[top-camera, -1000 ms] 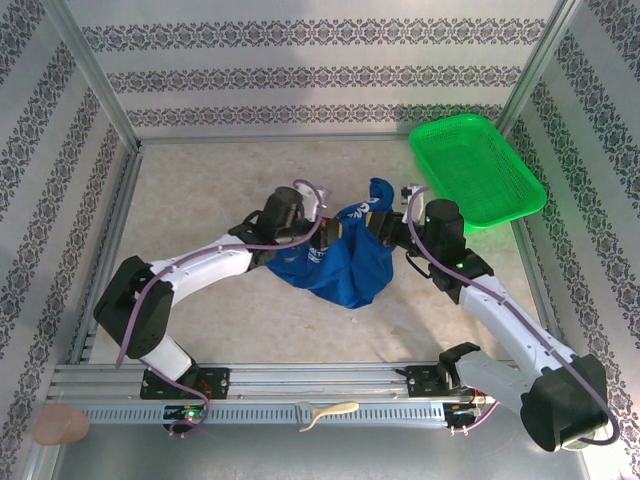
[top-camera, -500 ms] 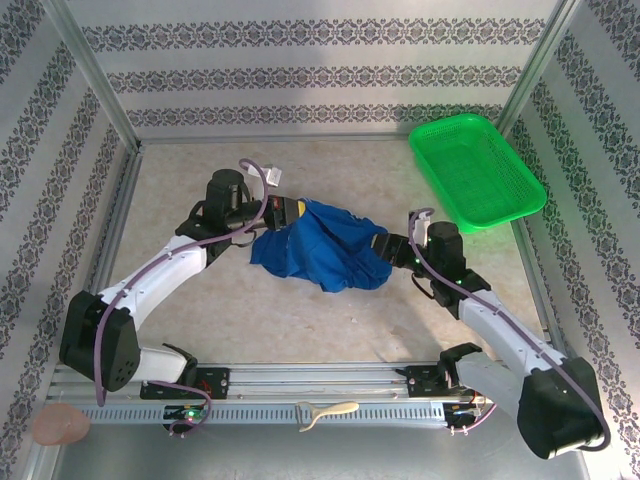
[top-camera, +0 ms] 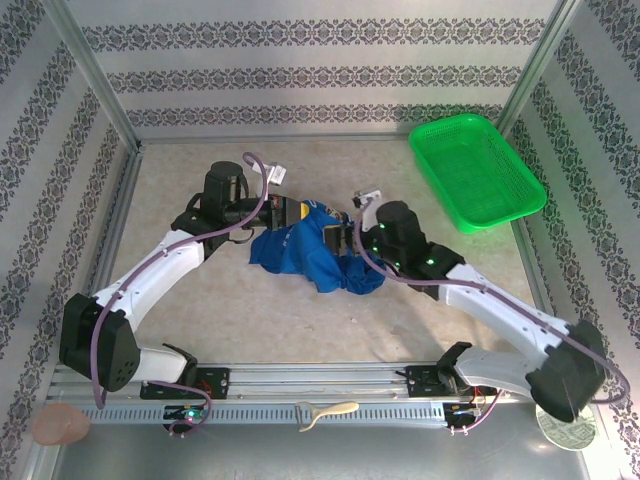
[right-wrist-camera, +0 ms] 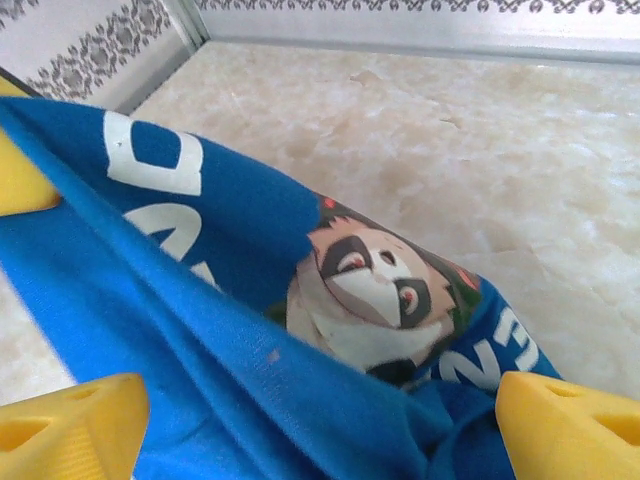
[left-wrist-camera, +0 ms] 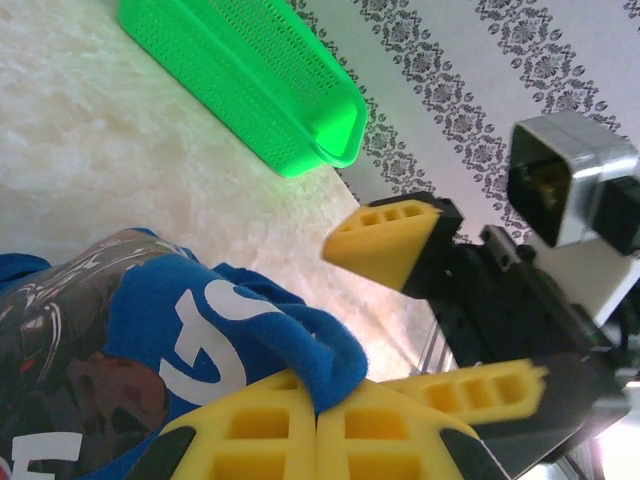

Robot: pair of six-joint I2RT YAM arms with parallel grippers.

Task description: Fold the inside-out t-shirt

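1. From above, the blue t-shirt [top-camera: 305, 258] lay bunched mid-worktop [top-camera: 300, 330], my left claw [top-camera: 292, 213] at its left end, my right claw [top-camera: 340, 238] over its middle.
2. Left wrist: my left claw [left-wrist-camera: 318, 420] was clamped tight on a t-shirt [left-wrist-camera: 200, 320] fold.
3. Right wrist: my right claw [right-wrist-camera: 320, 430] gaped wide astride the t-shirt [right-wrist-camera: 230, 330], gripping nothing.

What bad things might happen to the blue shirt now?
1. The left jaws pinch only a small fold of the t-shirt; a tug might pull it free.
2. The t-shirt lies bunched in a heap with the open right jaws straddling it, so they may close on several layers at once.
3. The two sets of jaws sit close together and might bump.
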